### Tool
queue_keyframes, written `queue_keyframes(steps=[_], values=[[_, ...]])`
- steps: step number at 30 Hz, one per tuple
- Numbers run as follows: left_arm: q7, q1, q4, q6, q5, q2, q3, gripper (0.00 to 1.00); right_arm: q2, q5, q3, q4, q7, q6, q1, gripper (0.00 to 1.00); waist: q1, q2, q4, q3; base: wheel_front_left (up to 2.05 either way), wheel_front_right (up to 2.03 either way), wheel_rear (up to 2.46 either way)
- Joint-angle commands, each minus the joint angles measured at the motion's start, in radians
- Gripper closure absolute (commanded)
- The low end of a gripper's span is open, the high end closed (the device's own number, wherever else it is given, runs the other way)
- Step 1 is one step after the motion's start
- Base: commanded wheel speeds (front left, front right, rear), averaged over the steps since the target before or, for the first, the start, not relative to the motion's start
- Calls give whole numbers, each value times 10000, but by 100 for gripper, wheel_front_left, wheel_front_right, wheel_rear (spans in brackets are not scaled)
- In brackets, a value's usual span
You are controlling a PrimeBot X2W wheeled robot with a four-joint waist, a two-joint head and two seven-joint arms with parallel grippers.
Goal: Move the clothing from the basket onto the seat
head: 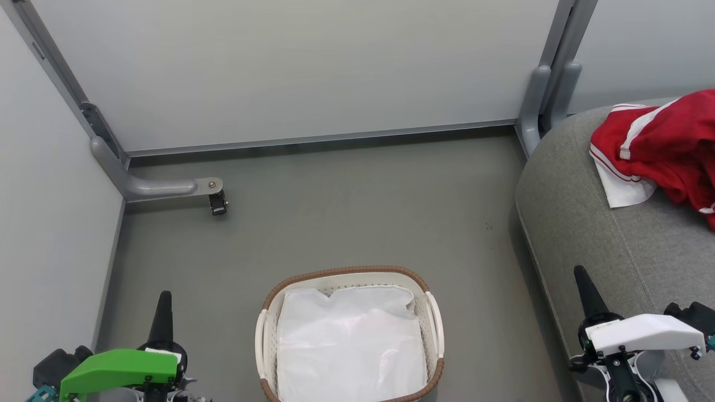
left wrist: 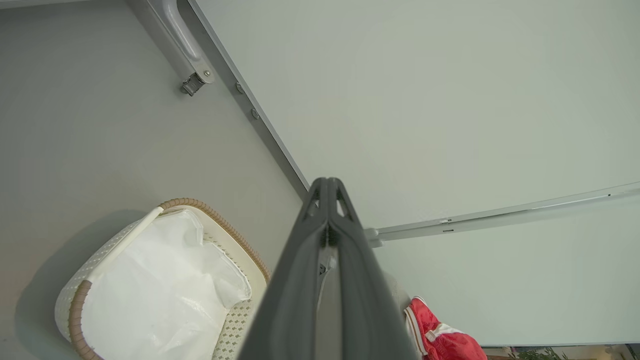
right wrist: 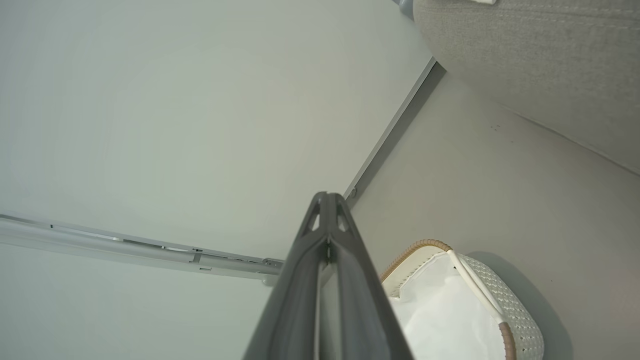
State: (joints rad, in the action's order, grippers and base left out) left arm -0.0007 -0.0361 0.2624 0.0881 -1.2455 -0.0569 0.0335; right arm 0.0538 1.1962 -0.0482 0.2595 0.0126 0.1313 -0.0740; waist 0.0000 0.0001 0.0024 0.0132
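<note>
Nearest, the left gripper [head: 165, 301] at the near left and the right gripper [head: 582, 282] at the near right each have their dark fingers pressed together on nothing, pointing away. Between them the basket [head: 346, 272] stands on the grey floor [head: 363, 206] with its white liner [head: 352, 346] inside. Farther off to the right, the clothing [head: 670, 145] lies bunched on the far part of the grey seat [head: 603, 245], well apart from the basket, with pale wall panels [head: 290, 67] behind.
</note>
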Motion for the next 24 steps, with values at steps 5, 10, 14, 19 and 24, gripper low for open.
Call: queue_keyframes(steps=[5,10,14,19,24], values=[[170,-323,-112,116,-544,-17,162,100,79,626,-100,-123,-170,-5,-229,100,0,-1,-2,-10,0,0,0],[290,-382,-124,159,-924,-6,237,100,81,1070,-160,-129,-301,-6,-249,100,0,-1,-4,-19,0,0,0],[383,-440,-137,192,-1214,2,299,100,81,1414,-203,-134,-390,-5,-258,100,0,-1,-6,-26,0,0,0],[508,-499,-148,225,-1568,11,384,100,81,1821,-253,-140,-501,-6,-258,100,0,-1,-8,-35,0,0,0],[614,-525,-152,272,-1880,19,462,100,81,2199,-302,-148,-618,-6,-271,100,0,-1,-10,-44,0,0,0]])
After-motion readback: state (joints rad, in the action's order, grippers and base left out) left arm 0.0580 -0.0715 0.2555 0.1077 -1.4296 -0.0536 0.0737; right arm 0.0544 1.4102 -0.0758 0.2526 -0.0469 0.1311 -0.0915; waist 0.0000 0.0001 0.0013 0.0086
